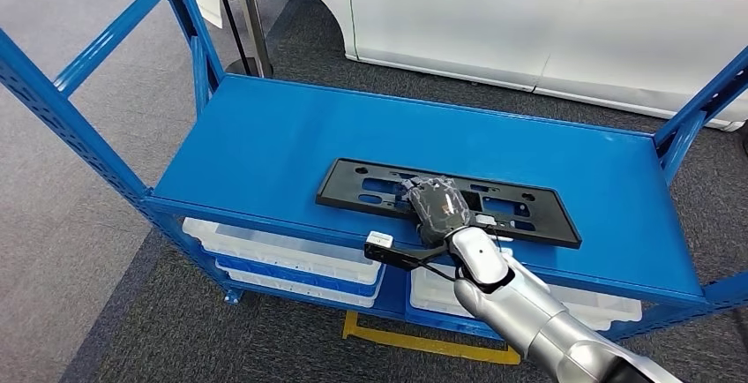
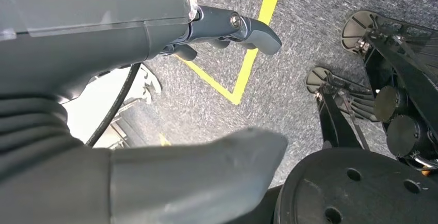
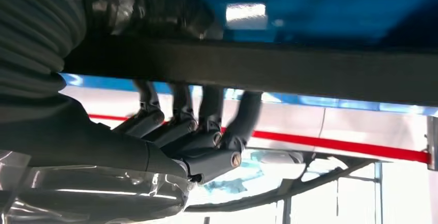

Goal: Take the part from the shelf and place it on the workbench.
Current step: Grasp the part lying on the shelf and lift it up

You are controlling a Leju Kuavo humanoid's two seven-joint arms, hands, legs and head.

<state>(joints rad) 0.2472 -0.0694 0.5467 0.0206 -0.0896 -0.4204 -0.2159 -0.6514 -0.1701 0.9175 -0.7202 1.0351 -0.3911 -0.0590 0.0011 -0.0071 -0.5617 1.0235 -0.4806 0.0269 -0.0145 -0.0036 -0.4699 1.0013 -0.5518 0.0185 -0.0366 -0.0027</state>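
- Long flat black plastic frame part (image 1: 388, 184) with cutouts lies on the blue metal shelf (image 1: 265, 145).
- Right hand (image 1: 438, 208) grips its near edge, fingers (image 3: 206, 126) curled over.
- Left hand (image 2: 155, 105) open, holding nothing.
- White plastic bins (image 1: 273, 255) below; contents unseen.

The part (image 1: 459, 196) is a long, flat black plastic panel, rectangular, with several cut-out slots and holes. It lies flat on the blue shelf (image 1: 265, 149), towards the front edge, its long side running roughly along that edge and skewed a little.
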